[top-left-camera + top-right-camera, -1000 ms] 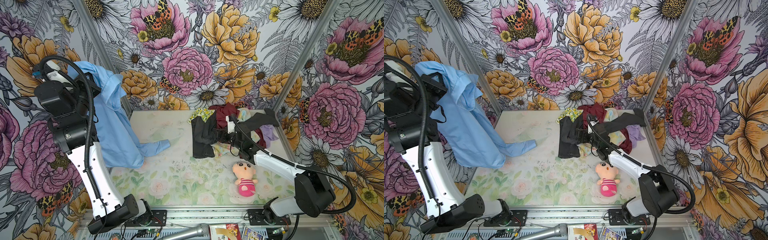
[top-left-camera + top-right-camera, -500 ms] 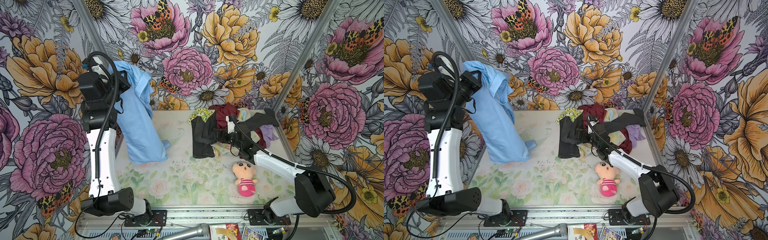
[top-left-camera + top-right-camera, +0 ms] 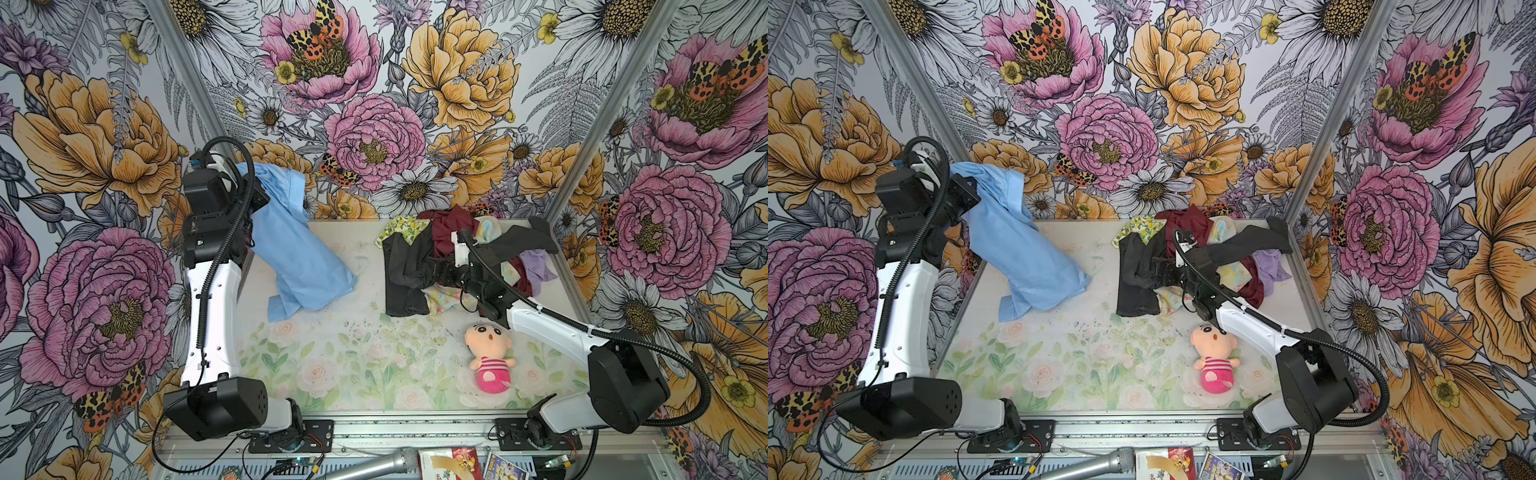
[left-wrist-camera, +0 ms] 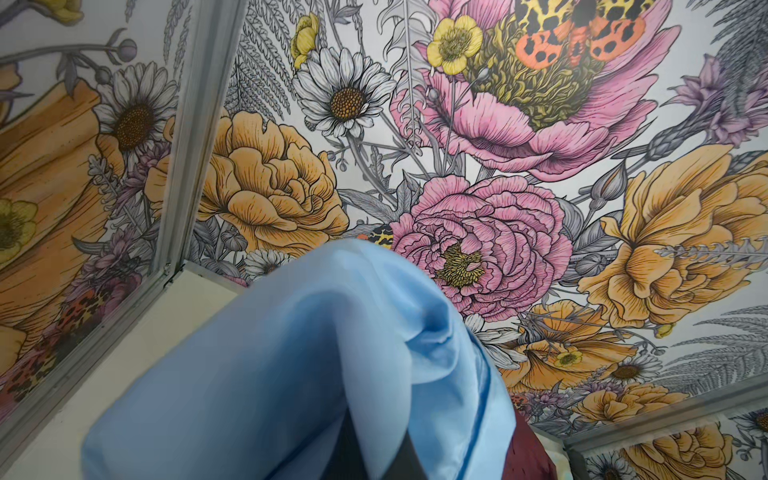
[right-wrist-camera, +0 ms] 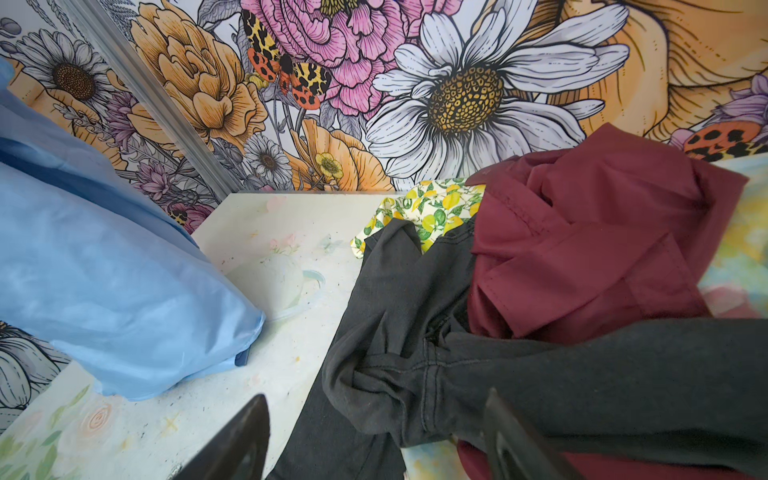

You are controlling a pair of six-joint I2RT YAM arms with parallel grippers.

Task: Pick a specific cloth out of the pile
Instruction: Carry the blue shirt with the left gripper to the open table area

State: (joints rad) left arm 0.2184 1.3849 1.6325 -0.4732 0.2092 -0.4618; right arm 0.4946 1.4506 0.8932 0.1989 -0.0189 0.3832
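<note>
The left gripper (image 3: 967,195), pinching the cloth (image 3: 1034,262), holds it high and well apart from the pile (image 3: 1200,262), where the right gripper (image 5: 374,436) hovers spread, empty.

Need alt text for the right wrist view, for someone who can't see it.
The right gripper hangs open over a dark grey garment in the pile, beside maroon cloth and lemon-print fabric. The sky-blue cloth hangs apart from the pile.
</note>
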